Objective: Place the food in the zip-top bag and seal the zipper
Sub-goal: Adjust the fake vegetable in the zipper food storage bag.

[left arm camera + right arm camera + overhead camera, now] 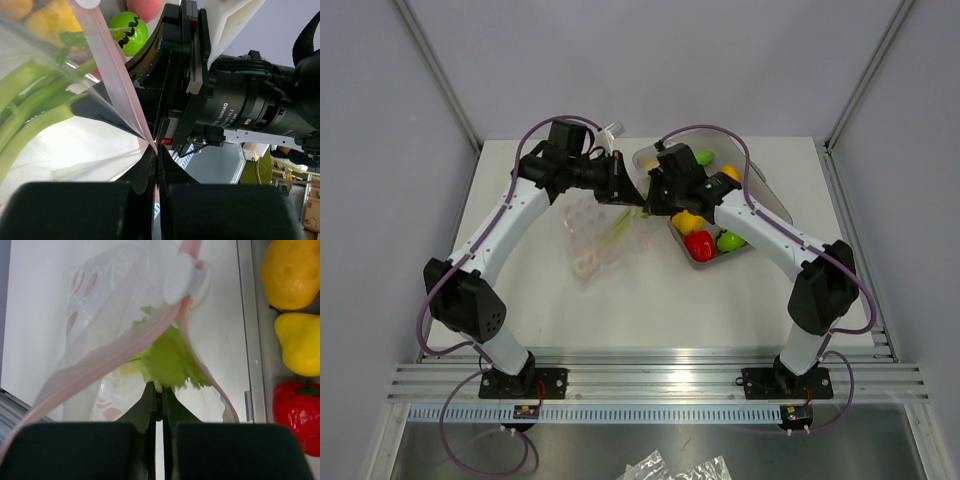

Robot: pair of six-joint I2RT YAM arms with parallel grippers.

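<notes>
While the left gripper point(156, 152) is fully closed on one end of the zipper point(112, 65), pinching the pink-red strip between its tips, the zip-top bag point(595, 235) hangs above the table point(670, 310), just to the left of the grey tray point(772, 203). Both grippers meet over the bag's edge that is nearest the tray. The right gripper point(161, 390) has its jaws pressed together, tips at the near edge of a leafy green point(167, 357). Whether leaf or film is pinched between them cannot be told. The leaf sits in the bag's mouth on the tray side. The mouth gapes, with the two lips of the zipper spreading apart below a white slider point(180, 272). Pale green stalks point(30, 110) show through the clear film. In the tray lie an orange-yellow fruit point(290, 272), a yellow pear point(300, 342), a red pepper point(300, 415) and a green piece point(730, 240).
</notes>
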